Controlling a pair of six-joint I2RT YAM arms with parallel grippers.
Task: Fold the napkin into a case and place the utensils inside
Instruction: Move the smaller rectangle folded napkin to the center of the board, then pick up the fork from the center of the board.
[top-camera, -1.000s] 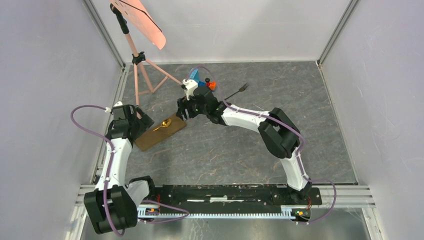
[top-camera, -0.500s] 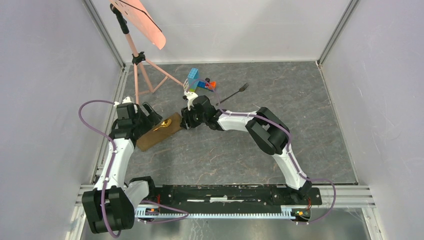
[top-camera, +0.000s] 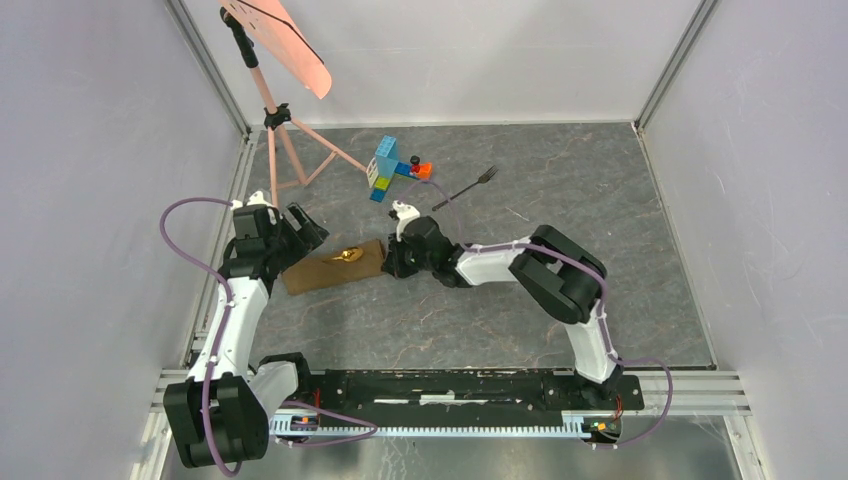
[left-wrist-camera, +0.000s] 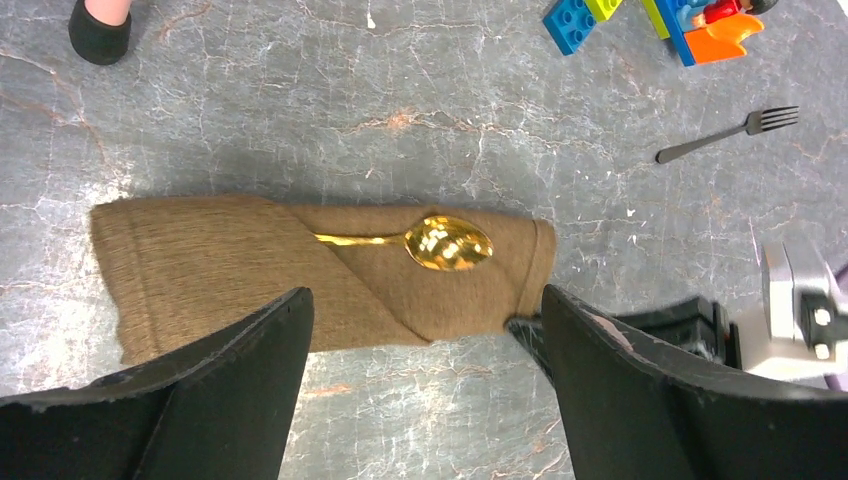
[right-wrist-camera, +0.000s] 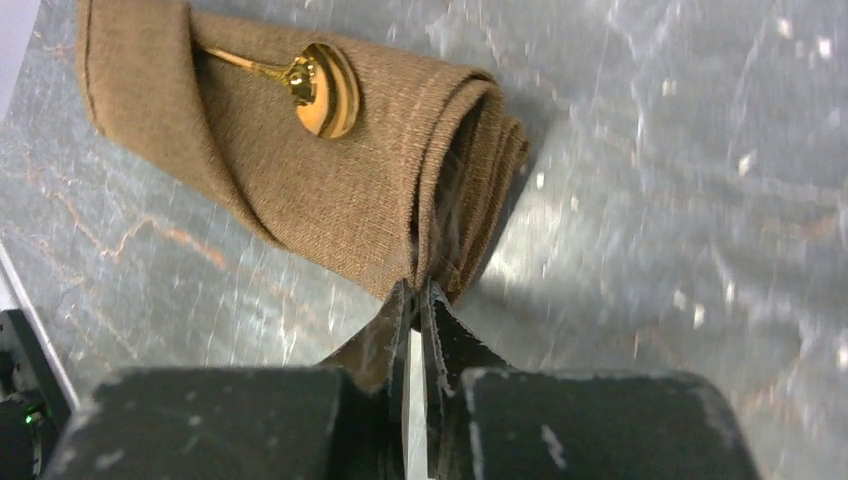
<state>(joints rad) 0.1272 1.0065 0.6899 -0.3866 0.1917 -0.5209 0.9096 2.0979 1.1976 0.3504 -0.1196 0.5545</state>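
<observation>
**Napkin folded, spoon tucked, fork loose**

Top view: the napkin (top-camera: 325, 272) lies left of centre on the table (top-camera: 620, 220), a brown folded strip running left to right. Spoon (top-camera: 350, 255) on it, toward the right end. Right gripper (top-camera: 392, 262) at that right end. Left gripper (top-camera: 305, 230) over the upper left end. Fork (top-camera: 465, 186) upper centre on bare table, well apart from the napkin, tines to the upper right. Blocks (top-camera: 392, 165) just left of the fork. Stand (top-camera: 280, 130) in the upper left corner.

Left wrist view: napkin (left-wrist-camera: 250, 280) spans mid-frame, with a diagonal flap across it. Spoon (left-wrist-camera: 430, 241) handle slips under that flap; the gold bowl lies out on top near the right end. Left gripper (left-wrist-camera: 425, 300) is spread wide and holds nothing, fingers (left-wrist-camera: 200, 400) low left and low right of frame. Napkin lies beneath the gap; no contact seen. Fork (left-wrist-camera: 728, 133) upper right, blocks (left-wrist-camera: 650, 20) at the top edge.

Right wrist view: right gripper (right-wrist-camera: 415, 300) is closed to a thin slit at bottom centre. Its tips sit on the near corner of the napkin (right-wrist-camera: 300, 190), at the layered end. It looks nipped onto the cloth edge there; how many layers, cannot tell. Spoon (right-wrist-camera: 315, 85) upper left, bowl on the cloth, handle running under the fold
</observation>
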